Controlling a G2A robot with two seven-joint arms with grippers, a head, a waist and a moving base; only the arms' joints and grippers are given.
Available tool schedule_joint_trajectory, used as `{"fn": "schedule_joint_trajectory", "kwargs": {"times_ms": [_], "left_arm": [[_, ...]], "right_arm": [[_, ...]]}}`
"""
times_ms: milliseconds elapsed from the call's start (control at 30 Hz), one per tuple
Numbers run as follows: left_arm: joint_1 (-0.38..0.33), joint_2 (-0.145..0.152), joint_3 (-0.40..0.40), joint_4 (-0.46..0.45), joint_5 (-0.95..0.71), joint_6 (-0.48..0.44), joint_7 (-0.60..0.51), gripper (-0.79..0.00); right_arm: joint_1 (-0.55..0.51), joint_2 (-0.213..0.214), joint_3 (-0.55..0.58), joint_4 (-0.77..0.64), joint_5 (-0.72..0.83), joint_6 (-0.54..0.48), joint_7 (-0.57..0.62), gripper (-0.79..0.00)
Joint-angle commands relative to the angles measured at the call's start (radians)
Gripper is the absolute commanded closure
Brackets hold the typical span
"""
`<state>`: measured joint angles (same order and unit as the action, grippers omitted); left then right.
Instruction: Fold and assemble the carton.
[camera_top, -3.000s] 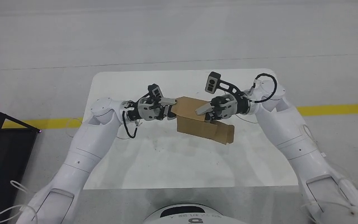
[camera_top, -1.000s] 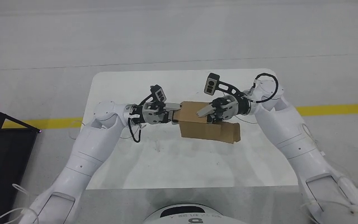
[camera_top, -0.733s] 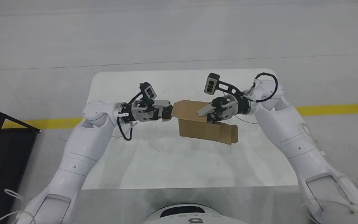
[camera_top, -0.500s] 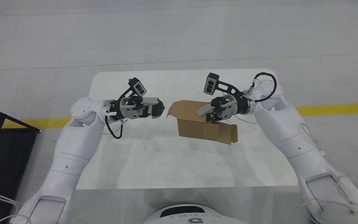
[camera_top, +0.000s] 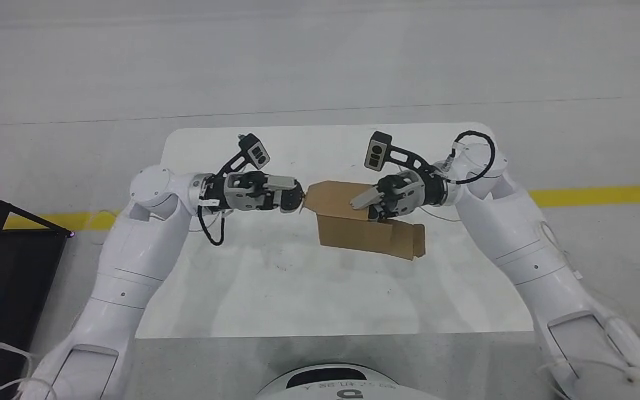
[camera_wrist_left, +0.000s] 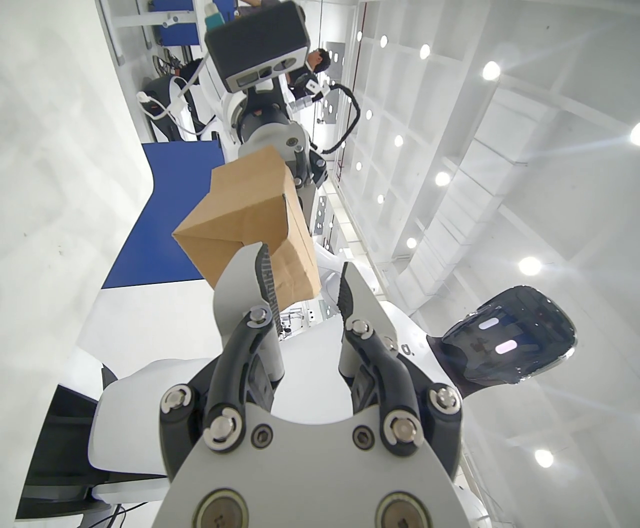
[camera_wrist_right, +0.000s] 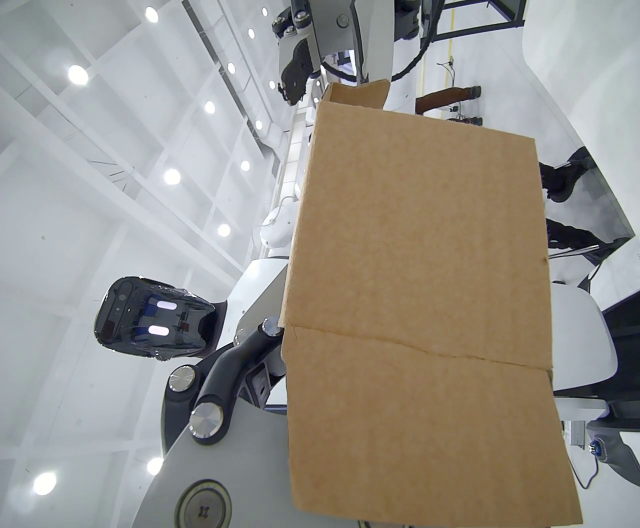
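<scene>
A brown carton (camera_top: 365, 232) hangs above the white table (camera_top: 300, 290), partly folded, with a loose flap (camera_top: 318, 192) at its left end. My right gripper (camera_top: 372, 200) is shut on the carton's top panel; in the right wrist view the carton (camera_wrist_right: 415, 300) hides the fingers. My left gripper (camera_top: 296, 196) stands open just left of the flap. In the left wrist view the carton (camera_wrist_left: 245, 210) is right in front of the left gripper (camera_wrist_left: 300, 280), one fingertip (camera_wrist_left: 257, 265) at its corner, nothing between the jaws.
A black frame (camera_top: 20, 265) stands on the floor left of the table. A yellow line (camera_top: 590, 195) runs across the floor behind it. Bare tabletop lies in front of and under the carton.
My left gripper let go of the carton's left end, drew back to the left, and has come back close to the flap. The right gripper kept its hold almost still.
</scene>
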<state>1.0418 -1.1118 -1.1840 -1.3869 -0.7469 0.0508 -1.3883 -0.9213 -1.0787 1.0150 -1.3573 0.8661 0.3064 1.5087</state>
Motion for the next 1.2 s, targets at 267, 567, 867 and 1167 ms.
{"fn": "schedule_joint_trajectory", "kwargs": {"times_ms": [267, 567, 867, 1167], "left_arm": [[-0.017, -0.005, 0.036, 0.000, 0.010, -0.007, 0.013, -0.265], [-0.014, -0.009, 0.050, -0.005, -0.015, -0.012, 0.022, -0.200], [-0.007, -0.016, 0.068, -0.010, -0.054, -0.016, 0.058, -0.139], [0.005, -0.015, 0.074, -0.017, -0.029, -0.032, 0.055, -0.179]], "right_arm": [[0.001, 0.000, -0.004, -0.002, -0.001, 0.002, 0.001, 0.000], [0.006, -0.002, -0.014, 0.003, 0.000, 0.004, -0.001, 0.000], [0.009, -0.002, -0.016, 0.008, 0.004, -0.002, 0.005, 0.000], [0.007, 0.000, -0.013, 0.008, 0.009, -0.004, 0.009, 0.000]]}}
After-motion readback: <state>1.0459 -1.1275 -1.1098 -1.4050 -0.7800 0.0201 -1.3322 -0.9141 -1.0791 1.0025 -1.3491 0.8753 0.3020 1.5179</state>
